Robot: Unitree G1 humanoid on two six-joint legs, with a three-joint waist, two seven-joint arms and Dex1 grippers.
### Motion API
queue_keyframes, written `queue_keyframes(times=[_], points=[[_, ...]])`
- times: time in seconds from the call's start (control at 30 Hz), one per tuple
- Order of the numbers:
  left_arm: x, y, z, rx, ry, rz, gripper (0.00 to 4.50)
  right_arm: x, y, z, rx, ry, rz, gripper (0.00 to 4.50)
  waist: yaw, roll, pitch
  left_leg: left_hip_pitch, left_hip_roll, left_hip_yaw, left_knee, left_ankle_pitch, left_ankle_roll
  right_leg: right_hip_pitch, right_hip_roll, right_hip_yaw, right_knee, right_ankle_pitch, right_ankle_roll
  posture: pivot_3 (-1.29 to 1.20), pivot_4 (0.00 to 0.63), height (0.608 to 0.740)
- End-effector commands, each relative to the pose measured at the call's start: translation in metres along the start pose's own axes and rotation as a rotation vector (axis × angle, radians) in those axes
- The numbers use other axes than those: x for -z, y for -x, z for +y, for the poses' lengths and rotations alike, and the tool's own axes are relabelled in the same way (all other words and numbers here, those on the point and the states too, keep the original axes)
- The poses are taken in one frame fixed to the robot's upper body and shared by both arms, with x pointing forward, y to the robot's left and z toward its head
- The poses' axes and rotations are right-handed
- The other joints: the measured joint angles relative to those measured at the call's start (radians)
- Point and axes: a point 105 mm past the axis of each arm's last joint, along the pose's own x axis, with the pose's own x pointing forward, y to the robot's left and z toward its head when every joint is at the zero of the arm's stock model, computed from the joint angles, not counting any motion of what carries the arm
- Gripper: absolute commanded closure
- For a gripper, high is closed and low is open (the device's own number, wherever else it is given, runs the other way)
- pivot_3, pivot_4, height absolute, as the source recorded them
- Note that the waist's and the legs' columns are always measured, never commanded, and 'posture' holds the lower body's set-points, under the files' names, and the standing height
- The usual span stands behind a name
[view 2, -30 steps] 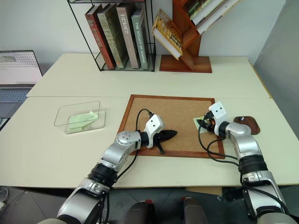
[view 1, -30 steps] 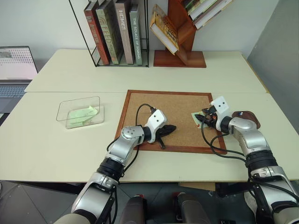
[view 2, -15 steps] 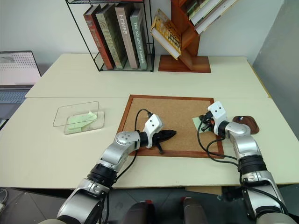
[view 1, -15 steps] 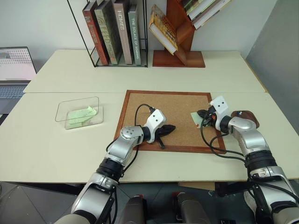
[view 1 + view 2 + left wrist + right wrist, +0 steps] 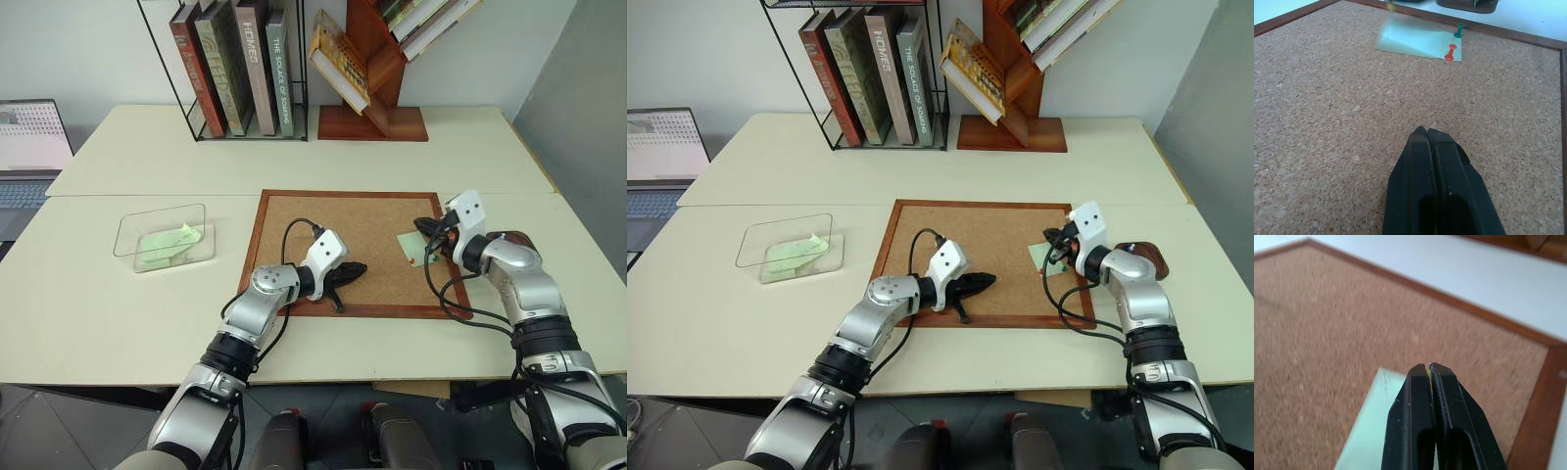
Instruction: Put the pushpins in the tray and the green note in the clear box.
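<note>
Both closed: right end effector (image 5: 1429,368) above green note (image 5: 411,247), left end effector (image 5: 1425,131) idle. Reopen, pinch red pushpin (image 5: 1450,52) head, pull straight up, carry to tray (image 5: 1154,255).

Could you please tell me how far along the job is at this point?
Done: nothing I can confirm; the tray is mostly hidden behind the right arm. In hand: the right gripper hovers over the green note, jaws shut, a yellowish speck between them. Left: the red pushpin and green pushpin still pin the note to the corkboard, and the note must go into the clear box.
</note>
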Motion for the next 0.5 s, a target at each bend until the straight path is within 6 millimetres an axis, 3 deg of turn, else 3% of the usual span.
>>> queue_keyframes(times=[0.03, 0.27, 0.5], points=[[0.007, -0.005, -0.01, 0.041, 0.003, 0.024, 4.5, -0.022, 0.01, -0.01, 0.04, 0.001, -0.072, 4.47, 0.0, 0.0, 0.0, 0.0, 0.0, 0.0, 0.0, 0.0, 0.0, 0.0, 0.0, 0.0, 0.0, 0.0, 0.0, 0.0, 0.15, 0.74], [0.007, -0.006, -0.013, 0.051, -0.005, 0.022, 4.5, -0.027, 0.038, -0.037, 0.166, -0.013, -0.087, 4.47, 0.002, 0.0, 0.0, 0.0, -0.001, 0.0, 0.0, 0.0, 0.0, 0.0, -0.001, 0.0, -0.001, 0.0, 0.0, 0.0, 0.15, 0.74], [0.01, -0.004, -0.014, 0.061, -0.021, 0.031, 4.5, 0.002, 0.104, -0.1, 0.503, 0.067, 0.089, 4.47, 0.002, 0.0, 0.0, 0.0, -0.001, 0.001, 0.0, 0.0, 0.0, 0.0, -0.001, 0.0, -0.001, 0.0, 0.0, 0.0, 0.15, 0.74]])
